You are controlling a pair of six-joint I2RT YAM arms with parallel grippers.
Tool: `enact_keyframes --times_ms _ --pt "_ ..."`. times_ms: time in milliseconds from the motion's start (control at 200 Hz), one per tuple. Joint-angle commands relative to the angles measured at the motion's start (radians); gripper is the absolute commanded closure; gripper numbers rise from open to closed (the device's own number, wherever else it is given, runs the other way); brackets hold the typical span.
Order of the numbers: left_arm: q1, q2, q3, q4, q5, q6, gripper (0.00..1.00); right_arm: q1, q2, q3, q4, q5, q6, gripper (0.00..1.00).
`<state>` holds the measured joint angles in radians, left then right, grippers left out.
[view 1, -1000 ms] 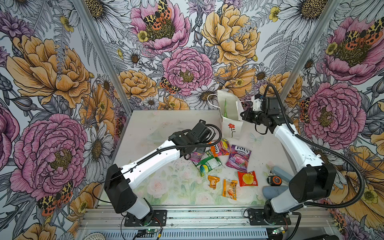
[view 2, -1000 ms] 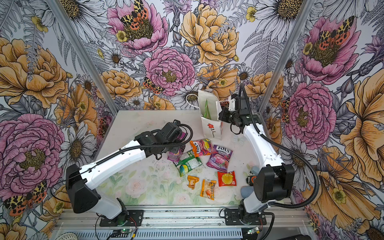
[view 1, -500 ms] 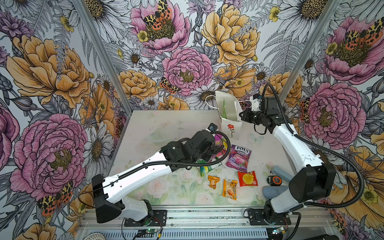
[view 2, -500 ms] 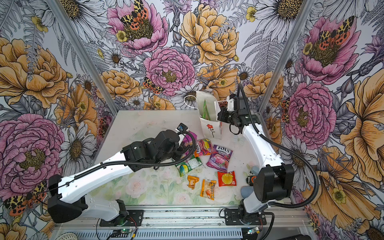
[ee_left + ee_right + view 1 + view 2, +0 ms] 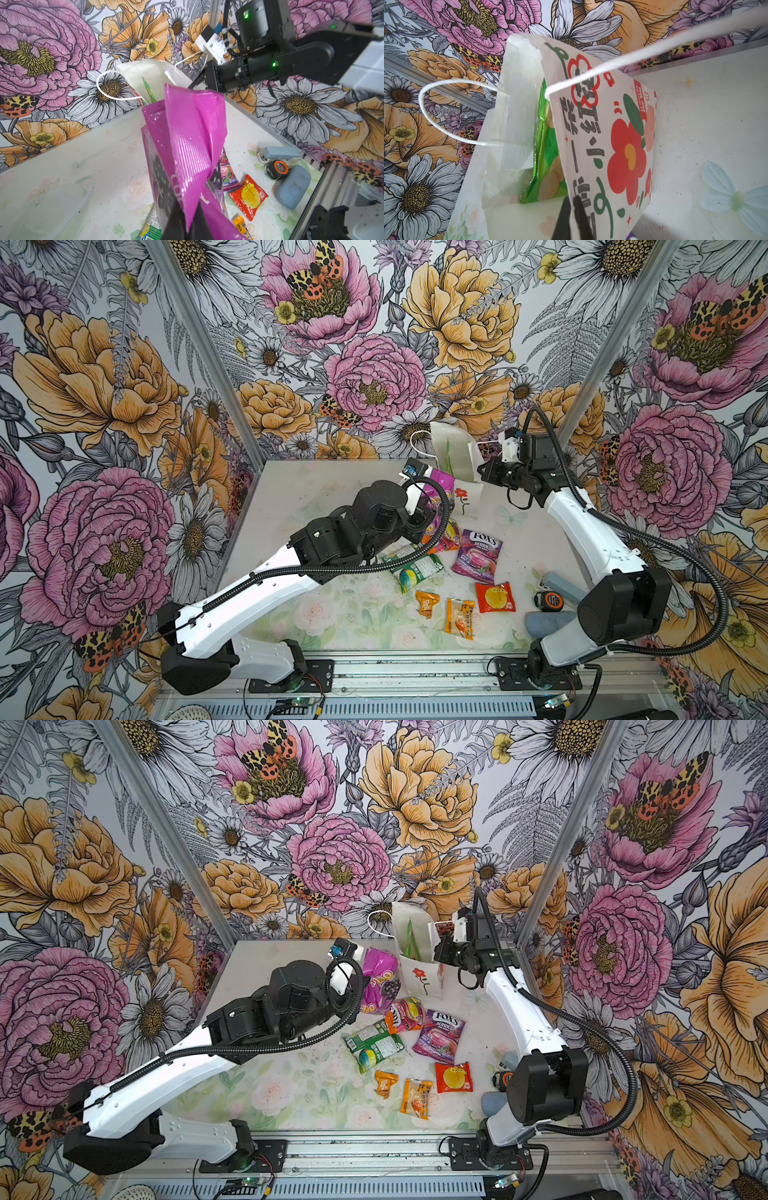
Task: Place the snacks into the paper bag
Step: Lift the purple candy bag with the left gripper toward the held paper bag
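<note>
Overhead, in both top views the purple packet (image 5: 380,973) hangs lifted just beside the standing paper bag (image 5: 430,979); the left wrist view shows the left gripper (image 5: 187,224) clamped on that packet, the right wrist view the right gripper (image 5: 572,218) pinching the bag's wall, green packet (image 5: 546,145) inside.

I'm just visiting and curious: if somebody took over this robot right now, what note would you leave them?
Left gripper: shut on the purple packet, held up beside the paper bag.
Right gripper: shut on the bag's wall, holding it open.
Done: a green packet is inside the bag.
Left: the purple packet, then six on the table: green-white packet, two Fox's bags, red sachet, two orange sachets.
</note>
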<state>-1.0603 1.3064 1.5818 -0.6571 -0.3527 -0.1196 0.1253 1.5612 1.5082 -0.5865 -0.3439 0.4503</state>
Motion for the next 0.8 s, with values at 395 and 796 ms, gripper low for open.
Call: enact_keyframes --times_ms 395,796 --pt "0.084 0.221 0.33 0.183 0.092 -0.04 1.0 0.052 -0.064 0.023 0.031 0.006 -0.018 1.0" --pt "0.161 0.293 0.414 0.216 0.23 -0.137 1.0 0.078 -0.087 0.026 0.031 -0.009 0.021 1.0"
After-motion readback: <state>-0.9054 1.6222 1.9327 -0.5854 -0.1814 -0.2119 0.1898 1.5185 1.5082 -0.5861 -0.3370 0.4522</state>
